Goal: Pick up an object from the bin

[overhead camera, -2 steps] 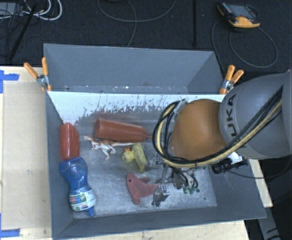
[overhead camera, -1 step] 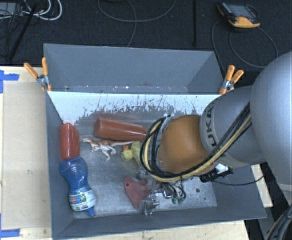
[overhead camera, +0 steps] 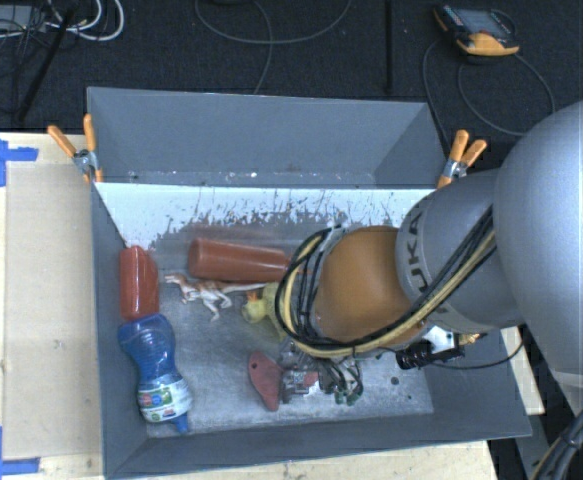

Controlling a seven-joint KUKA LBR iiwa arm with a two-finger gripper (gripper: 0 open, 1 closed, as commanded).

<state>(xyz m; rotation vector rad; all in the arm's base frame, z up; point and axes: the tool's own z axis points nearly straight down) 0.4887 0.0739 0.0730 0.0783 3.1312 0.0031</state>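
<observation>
— Word on the gripper [overhead camera: 316, 380]: where does it sit?
— Low in the bin [overhead camera: 251, 148], close to the near wall and right of the middle. It is under the orange cover [overhead camera: 366, 283] and the loop of black and yellow cables [overhead camera: 293, 303] on the wrist.
— Wide or narrow, that claw?
— I cannot tell; the metal parts down there run together against the grey floor.
— What lies nearest?
— A dark red flat piece [overhead camera: 263, 380] (rounded at the top, narrowing toward its lower end) lies on the floor just at the gripper's left. Whether the two touch I cannot tell.
— And the rest?
— A small yellow thing [overhead camera: 258, 309] sits above the flat piece, partly behind the cables. Left of it lies a pale toy figure [overhead camera: 201, 293]. Above that, a brown-red tube [overhead camera: 236, 260] rests on its side across the floor. Along the left wall lies a red cylinder [overhead camera: 139, 280], and just below it a blue bottle [overhead camera: 156, 363] with a label, pointing toward the near left corner. Those by the left wall are well apart from the gripper.
</observation>
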